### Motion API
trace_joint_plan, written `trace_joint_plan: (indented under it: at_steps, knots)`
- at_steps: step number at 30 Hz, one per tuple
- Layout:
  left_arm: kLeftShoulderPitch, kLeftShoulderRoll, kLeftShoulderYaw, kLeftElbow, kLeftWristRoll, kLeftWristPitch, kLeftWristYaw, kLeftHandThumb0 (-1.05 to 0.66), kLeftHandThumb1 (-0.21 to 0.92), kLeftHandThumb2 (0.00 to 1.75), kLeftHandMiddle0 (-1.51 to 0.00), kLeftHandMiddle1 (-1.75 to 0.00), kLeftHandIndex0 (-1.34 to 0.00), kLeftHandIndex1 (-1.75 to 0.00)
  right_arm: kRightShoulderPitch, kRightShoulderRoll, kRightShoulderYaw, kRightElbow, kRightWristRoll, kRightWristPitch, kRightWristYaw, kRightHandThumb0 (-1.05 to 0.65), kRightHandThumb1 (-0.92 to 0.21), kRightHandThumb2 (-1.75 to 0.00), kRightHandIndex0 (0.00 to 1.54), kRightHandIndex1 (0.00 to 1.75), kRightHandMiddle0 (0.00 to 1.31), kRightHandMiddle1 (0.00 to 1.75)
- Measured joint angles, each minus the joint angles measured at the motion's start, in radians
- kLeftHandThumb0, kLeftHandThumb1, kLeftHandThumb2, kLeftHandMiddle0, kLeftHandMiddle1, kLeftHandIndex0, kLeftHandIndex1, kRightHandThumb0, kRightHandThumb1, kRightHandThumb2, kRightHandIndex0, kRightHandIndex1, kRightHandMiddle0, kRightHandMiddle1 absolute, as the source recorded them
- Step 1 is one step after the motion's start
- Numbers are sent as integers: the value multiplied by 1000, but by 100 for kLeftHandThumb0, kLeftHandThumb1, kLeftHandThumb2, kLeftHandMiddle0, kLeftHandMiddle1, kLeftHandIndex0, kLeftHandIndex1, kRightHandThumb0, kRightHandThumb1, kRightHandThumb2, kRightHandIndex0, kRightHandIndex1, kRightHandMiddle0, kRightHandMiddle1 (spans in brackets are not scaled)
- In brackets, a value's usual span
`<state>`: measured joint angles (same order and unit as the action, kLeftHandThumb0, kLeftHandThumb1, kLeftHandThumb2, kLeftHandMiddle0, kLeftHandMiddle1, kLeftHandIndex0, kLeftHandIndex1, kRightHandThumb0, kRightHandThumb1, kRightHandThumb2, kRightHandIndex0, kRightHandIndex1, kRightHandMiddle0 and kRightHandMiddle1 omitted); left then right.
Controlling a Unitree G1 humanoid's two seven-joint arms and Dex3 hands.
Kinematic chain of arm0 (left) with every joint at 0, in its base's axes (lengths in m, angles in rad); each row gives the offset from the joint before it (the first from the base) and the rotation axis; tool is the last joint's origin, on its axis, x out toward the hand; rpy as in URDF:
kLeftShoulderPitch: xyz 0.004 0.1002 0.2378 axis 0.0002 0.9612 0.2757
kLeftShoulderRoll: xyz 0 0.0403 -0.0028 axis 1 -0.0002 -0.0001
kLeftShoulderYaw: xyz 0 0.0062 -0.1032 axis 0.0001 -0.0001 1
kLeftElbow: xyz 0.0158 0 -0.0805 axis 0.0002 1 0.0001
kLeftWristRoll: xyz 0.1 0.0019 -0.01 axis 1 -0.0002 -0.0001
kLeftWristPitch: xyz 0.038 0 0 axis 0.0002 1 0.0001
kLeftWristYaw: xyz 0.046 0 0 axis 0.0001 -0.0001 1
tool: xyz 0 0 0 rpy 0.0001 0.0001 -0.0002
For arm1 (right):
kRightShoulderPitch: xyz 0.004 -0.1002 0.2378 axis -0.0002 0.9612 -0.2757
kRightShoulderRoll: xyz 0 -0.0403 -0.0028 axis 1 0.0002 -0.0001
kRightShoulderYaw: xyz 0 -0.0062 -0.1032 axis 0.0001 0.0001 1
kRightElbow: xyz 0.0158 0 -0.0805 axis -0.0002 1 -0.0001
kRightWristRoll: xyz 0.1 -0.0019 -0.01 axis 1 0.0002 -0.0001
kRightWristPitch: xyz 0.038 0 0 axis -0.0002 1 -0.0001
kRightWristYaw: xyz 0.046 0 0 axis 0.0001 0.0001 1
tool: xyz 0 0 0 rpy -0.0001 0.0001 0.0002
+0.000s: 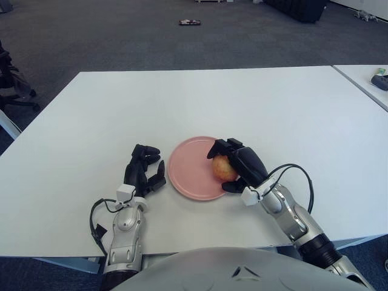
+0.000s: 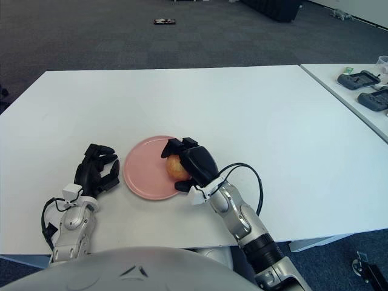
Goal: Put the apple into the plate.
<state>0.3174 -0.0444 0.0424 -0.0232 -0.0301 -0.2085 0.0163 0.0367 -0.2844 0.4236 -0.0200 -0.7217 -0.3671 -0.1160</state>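
The right hand [image 1: 237,166] holds the apple [image 1: 222,168]. Its fingers [image 1: 219,146] are curled over the top and far side of the fruit, and the thumb closes from below at the near side, so the grasp is closed around the apple. The apple sits inside this finger cage, over the right part of the plate [image 1: 188,173], within the rim. Whether the underside of the apple already touches the plate surface cannot be told from either eye view; it appears very low, at or just above the surface.

Task status, as a judgement: transport looks complete, since the apple is positioned over the plate. Remaining steps are to seat the apple on the plate if not yet in contact, spread the fingers to release it, and lift the hand clear without dragging the fruit off the rim.

The left hand [image 1: 145,171] shows just to the left of the plate, with its fingers loosely bent and holding nothing. It takes no part in the task at this point.
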Motion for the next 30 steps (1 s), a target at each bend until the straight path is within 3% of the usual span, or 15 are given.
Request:
trace_joint_plan:
  at_steps: [1, 2, 3, 6, 7, 8, 13, 14, 17, 22, 30]
  knots:
    - [0, 0, 0, 0, 0, 1, 0, 0, 58, 94, -47, -150, -33, -175, 0, 0, 0, -3, 0, 5, 5, -1, -7, -157, 81, 173, 60, 166]
    - [0, 0, 0, -1, 0, 1, 0, 0, 58, 94, -46, -151, -33, -175, 0, 0, 0, -8, -1, 11, 10, -14, -29, -131, 52, 170, 50, 169]
    - [0, 0, 0, -1, 0, 1, 0, 0, 57, 94, -46, -151, -33, -175, 0, 0, 0, -12, -1, 17, 18, -23, -43, -114, 34, 169, 44, 171]
    - [0, 0, 0, -1, 1, 1, 1, 0, 57, 95, -46, -152, -33, -175, 0, -2, 1, -25, -3, 32, 42, -53, -43, -105, 12, 134, 14, 142]
    - [0, 0, 0, -1, 1, 1, 1, 0, 57, 95, -46, -152, -33, -175, 0, -4, 2, -27, -6, 33, 47, -57, -43, -103, 10, 129, 11, 137]
    - [0, 0, 0, -1, 1, 1, 1, 0, 57, 95, -46, -151, -33, -175, 0, -6, 3, -28, -10, 35, 50, -65, -47, -97, 6, 112, 7, 124]
    - [0, -1, 1, -1, 1, 1, 1, 0, 57, 95, -46, -151, -34, -175, 0, -18, 10, -30, -51, 35, 49, -81, -61, -81, 1, 60, 1, 82]
    - [0, -1, 1, -1, 1, 1, 1, 0, 57, 95, -47, -151, -34, -175, 0, -19, 12, -31, -57, 36, 48, -84, -65, -76, 1, 43, 1, 64]
    - [0, -1, 1, -1, 0, 1, 1, -1, 56, 95, -47, -150, -34, -175, 0, -20, 16, -33, -76, 41, 48, -93, -76, -66, 0, 15, 0, 30]
    - [0, -1, 2, -1, -1, 1, 0, -1, 56, 96, -48, -150, -34, -175, 7, -20, 22, -54, -84, 62, 72, -103, -89, -55, 0, 2, 0, 5]
    - [0, -1, 2, 0, -2, 1, 0, -1, 55, 97, -48, -151, -34, -175, 27, -17, 22, -99, -74, 110, 129, -105, -92, -58, 0, 0, 0, 0]
